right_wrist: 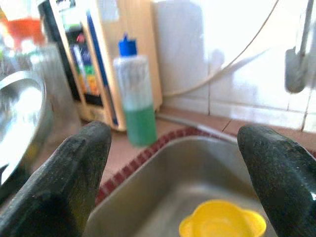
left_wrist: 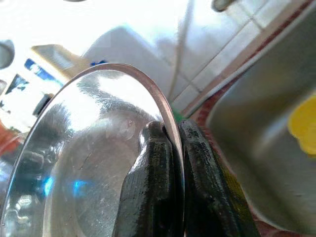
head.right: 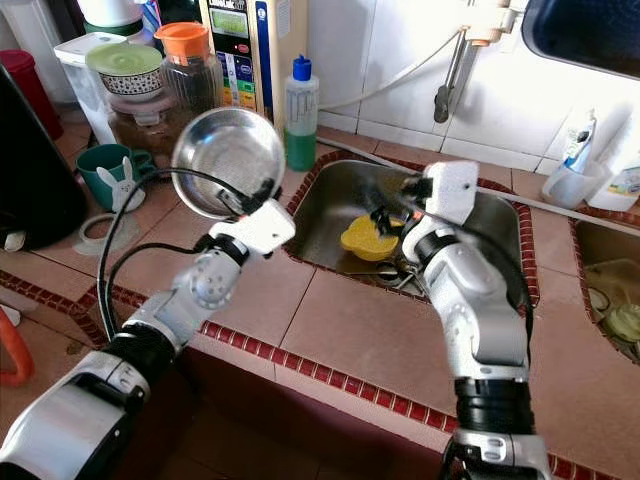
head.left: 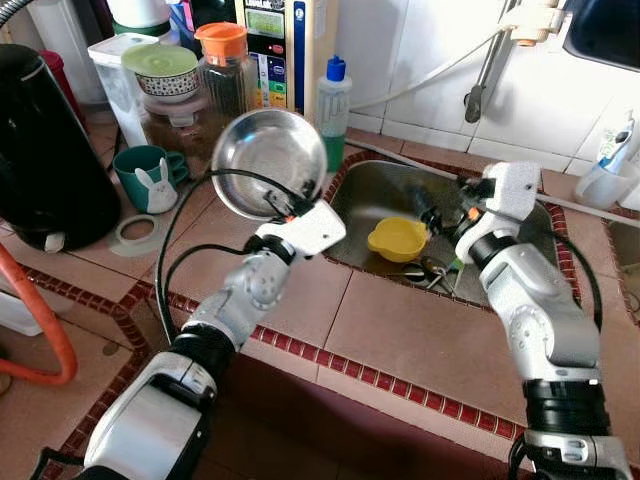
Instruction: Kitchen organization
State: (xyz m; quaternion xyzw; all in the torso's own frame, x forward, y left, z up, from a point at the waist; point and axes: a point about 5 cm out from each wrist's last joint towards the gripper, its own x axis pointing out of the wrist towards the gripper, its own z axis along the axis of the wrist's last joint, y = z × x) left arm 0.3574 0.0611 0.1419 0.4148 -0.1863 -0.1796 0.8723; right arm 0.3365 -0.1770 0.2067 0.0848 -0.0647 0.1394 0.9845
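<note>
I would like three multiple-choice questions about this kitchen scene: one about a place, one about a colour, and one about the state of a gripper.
1. Where is the yellow bowl?
A. inside the sink
B. on the tiled counter
C. on top of the glass jar

2. What colour is the cap of the soap bottle beside the sink?
A. red
B. blue
C. white

3. How is the left gripper?
A. open and holding nothing
B. shut on the steel bowl
C. shut on a green mug

Answers:
1 A: it lies in the steel basin.
2 B: the cap is blue above green liquid.
3 B: both fingers pinch the bowl's rim, while the right gripper is open over the sink.
</note>
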